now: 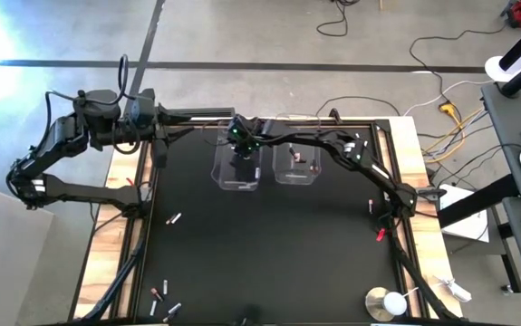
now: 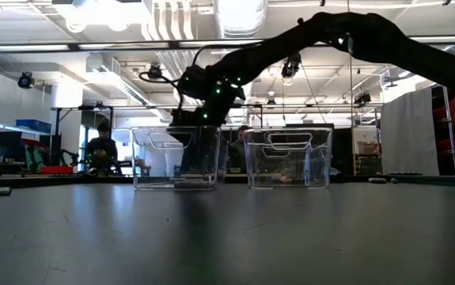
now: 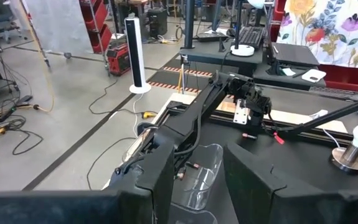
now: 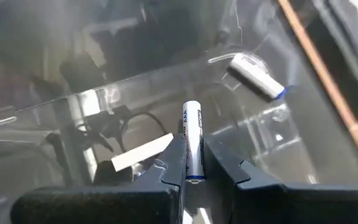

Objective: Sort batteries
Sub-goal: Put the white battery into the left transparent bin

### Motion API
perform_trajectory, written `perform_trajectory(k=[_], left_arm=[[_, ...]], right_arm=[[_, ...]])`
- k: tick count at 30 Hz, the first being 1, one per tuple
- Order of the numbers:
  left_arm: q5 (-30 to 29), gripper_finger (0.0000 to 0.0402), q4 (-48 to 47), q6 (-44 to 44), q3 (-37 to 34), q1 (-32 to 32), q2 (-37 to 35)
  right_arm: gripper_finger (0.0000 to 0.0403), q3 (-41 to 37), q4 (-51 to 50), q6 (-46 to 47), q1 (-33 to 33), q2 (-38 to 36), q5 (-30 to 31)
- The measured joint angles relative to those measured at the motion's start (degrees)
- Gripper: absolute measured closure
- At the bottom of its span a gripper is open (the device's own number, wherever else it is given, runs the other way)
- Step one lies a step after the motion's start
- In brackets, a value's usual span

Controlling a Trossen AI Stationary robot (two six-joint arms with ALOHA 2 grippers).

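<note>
I hold the right gripper (image 4: 193,163) pinched on a silvery-white battery (image 4: 192,140) above the left clear bin (image 1: 237,167), top center, for dropping among its kind. The left gripper (image 3: 194,180) waits upper left, fingers spread.

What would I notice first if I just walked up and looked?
First, the right gripper pinching a white battery right over the left clear bin, where another white battery already lies. Next to it stands a second clear bin. The left gripper waits by the table's far left edge.
</note>
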Motion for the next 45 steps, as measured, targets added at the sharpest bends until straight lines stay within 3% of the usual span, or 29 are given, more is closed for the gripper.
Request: perform_trajectory(k=[37, 45], left_arm=[[-0.2, 0.0283, -1.5, 0.9, 0.0, 0.0, 0.1], [-0.2, 0.0283, -1.5, 0.9, 0.0, 0.0, 0.1]], right_arm=[[0.0373, 0.8, -10.0, -12.1, -1.0, 0.5, -0.2], [0.0316, 0.6, -10.4, -12.4, -1.0, 0.5, 0.1]])
